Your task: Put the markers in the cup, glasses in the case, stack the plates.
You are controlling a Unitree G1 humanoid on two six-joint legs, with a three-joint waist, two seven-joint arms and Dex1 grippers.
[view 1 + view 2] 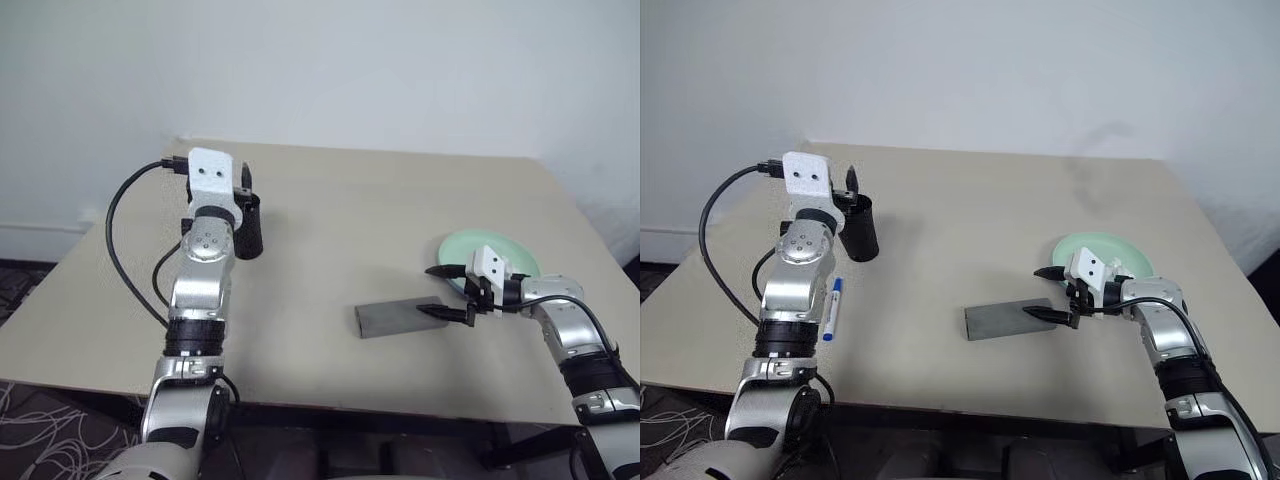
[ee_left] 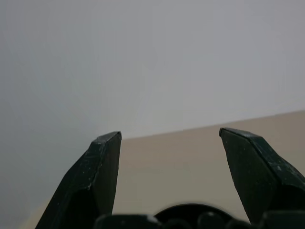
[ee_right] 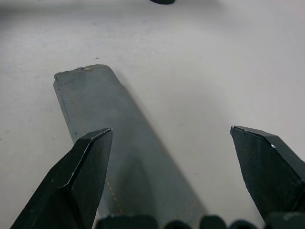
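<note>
grey, flat, fabric-looking glasses case (image 1: pixel 1008 320) lies near the front edge of the beige bench (image 1: pixel 990 220), a little right of its middle. the right gripper (image 1: pixel 1048 293) hangs just past the case's right end, its two black jaws spread wide with nothing between them. just behind that gripper lies a pale mint green round plate (image 1: pixel 1122 250). on the left side, a slim white marker with a blue cap (image 1: pixel 831 308) lies flat on the bench beside the left arm. further back stands a black tapered plastic cup (image 1: pixel 861 230), upright. the left gripper (image 2: pixel 169 138) is raised just above the cup's rim, jaws spread and empty.
</note>
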